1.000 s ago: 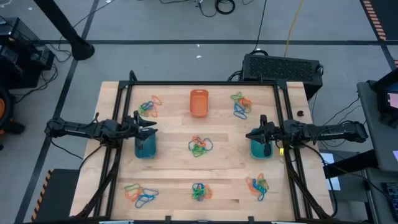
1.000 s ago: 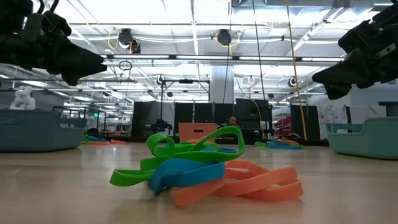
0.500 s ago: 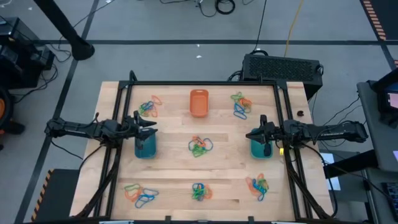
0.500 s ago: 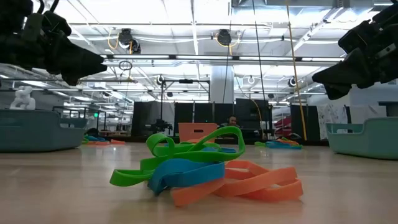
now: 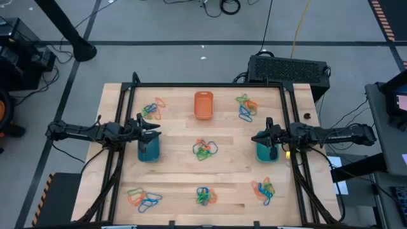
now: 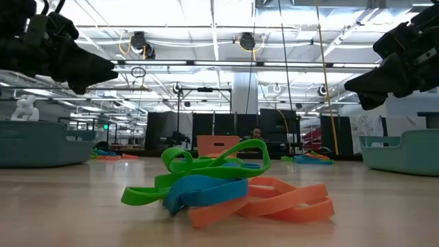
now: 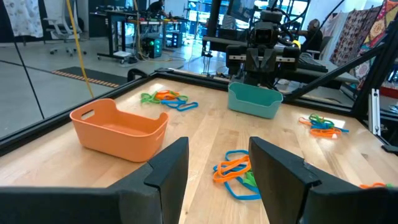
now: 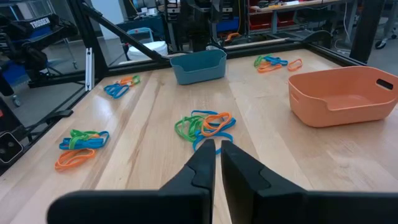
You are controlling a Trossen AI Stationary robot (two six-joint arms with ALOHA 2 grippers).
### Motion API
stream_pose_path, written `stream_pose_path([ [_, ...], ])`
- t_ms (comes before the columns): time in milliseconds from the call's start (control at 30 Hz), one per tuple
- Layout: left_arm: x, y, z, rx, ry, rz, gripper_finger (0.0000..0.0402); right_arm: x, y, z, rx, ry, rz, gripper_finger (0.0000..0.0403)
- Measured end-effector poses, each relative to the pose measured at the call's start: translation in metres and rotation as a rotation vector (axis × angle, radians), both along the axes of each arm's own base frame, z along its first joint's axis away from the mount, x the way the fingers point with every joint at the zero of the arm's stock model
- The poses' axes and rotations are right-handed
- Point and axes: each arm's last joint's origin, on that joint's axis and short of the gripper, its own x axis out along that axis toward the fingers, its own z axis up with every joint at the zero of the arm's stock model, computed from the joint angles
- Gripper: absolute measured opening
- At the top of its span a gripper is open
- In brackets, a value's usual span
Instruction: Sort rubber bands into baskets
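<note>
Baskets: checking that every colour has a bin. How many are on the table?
3. Orange basket at the far middle, blue basket under the left arm, teal basket under the right arm. None looks hidden.

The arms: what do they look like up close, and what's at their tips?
Both arms are slim, black and jointed, with black cables trailing behind them. The left gripper and right gripper each end in two flat, matte black fingers with squared, angular edges.

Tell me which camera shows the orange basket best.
The right wrist view: the orange basket is near, with its hollow and handle slot visible. The left wrist view shows it well too, from the other side. The high view gives only a small top-down outline. In the low view it shows only behind the centre pile.
</note>
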Motion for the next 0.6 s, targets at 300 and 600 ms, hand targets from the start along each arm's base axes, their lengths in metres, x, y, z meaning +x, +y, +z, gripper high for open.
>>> stream_pose_path([
  [300, 0.0, 0.0, 0.0, 0.129, 0.027, 0.009, 0.0176, 0.0, 0.0, 0.0, -0.002, -0.002, -0.004, 0.0018],
  [600, 0.0, -0.001, 0.008, -0.176, -0.117, -0.026, 0.0176, 0.001, -0.006, 0.015, 0.12, -0.175, -0.208, 0.0018],
])
